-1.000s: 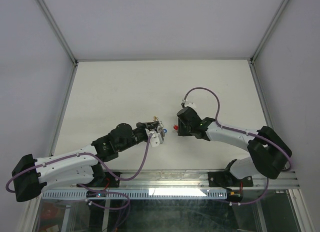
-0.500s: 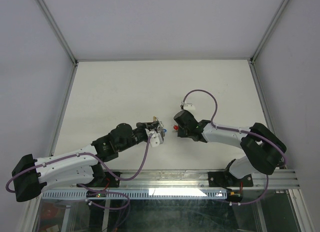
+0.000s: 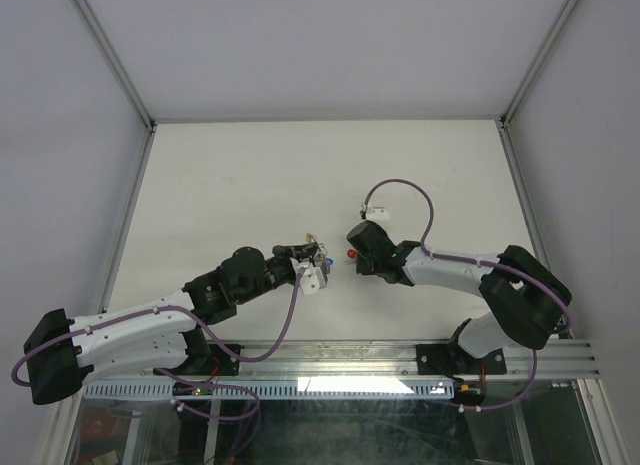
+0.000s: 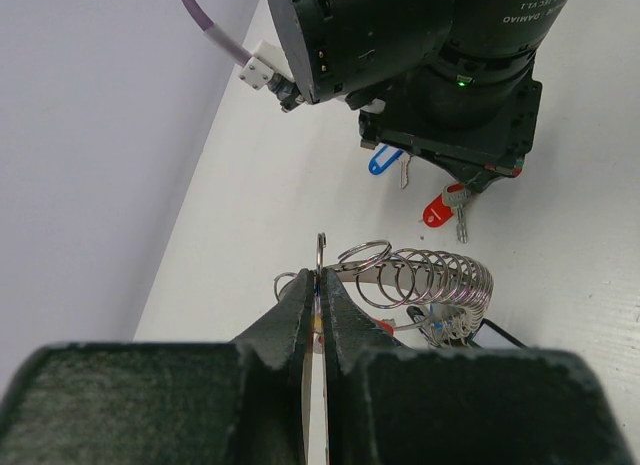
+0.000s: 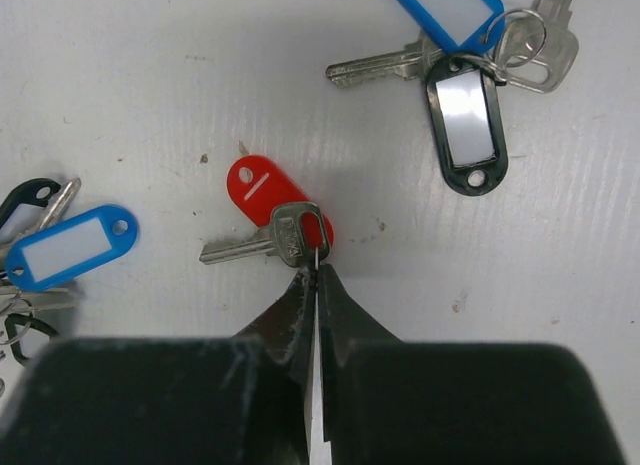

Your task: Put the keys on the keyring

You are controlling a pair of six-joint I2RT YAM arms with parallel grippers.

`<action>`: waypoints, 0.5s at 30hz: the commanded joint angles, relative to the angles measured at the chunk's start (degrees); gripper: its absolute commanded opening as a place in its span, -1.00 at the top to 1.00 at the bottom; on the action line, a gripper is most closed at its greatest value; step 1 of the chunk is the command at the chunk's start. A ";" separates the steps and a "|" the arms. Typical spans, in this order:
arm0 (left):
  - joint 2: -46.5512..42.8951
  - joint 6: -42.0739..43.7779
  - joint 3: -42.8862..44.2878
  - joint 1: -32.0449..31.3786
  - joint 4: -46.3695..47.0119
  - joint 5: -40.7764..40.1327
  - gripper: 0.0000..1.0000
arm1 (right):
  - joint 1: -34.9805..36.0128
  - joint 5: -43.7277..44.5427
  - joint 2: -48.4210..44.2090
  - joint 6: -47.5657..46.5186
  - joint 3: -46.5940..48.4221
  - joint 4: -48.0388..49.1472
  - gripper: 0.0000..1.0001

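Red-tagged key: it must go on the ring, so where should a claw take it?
The red-tagged key lies flat. Take the wire loop at its head, from above: it juts past head and tag. The right claw is shut there.

right fingers (image 5: 291,320) closed, seemingly pinching red key (image 5: 257,185)

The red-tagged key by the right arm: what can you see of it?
A small silver metal key with a red oval plastic tag, the tag bearing a short white line. It lies flat on the white table, its head overlapping the tag. A thin wire loop joins them, and the right gripper has its black jaws shut on that loop. Nothing else touches it.
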 commanded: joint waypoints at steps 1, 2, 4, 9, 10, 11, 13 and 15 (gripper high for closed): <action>-0.94 -0.66 0.44 -0.60 3.44 0.18 1.00 | 0.36 2.12 -4.36 -6.05 -0.06 1.29 1.00; -0.97 -0.62 0.51 -0.62 3.51 0.09 1.00 | 0.33 1.45 -6.04 -8.68 -0.52 1.83 1.00; -1.17 -0.69 0.53 -0.55 3.40 0.07 1.00 | 0.27 -0.86 -10.51 -16.13 -1.81 3.88 1.00; -2.22 -1.38 0.66 0.12 3.41 0.61 1.00 | 0.19 -11.00 -20.84 -30.55 -6.24 10.24 1.00; -2.52 -1.60 0.70 0.34 3.48 0.86 1.00 | 0.19 -13.07 -22.76 -32.65 -7.18 11.60 1.00; -2.90 -1.85 0.71 0.55 3.58 1.10 1.00 | 0.19 -15.69 -24.36 -34.34 -8.09 13.09 1.00; -3.56 -2.49 0.66 1.08 3.96 1.80 1.00 | 0.19 -19.32 -27.91 -36.73 -9.44 15.15 1.00; -4.12 -3.19 0.66 1.56 4.27 2.62 1.00 | 0.19 -22.78 -30.66 -39.04 -10.37 16.86 1.00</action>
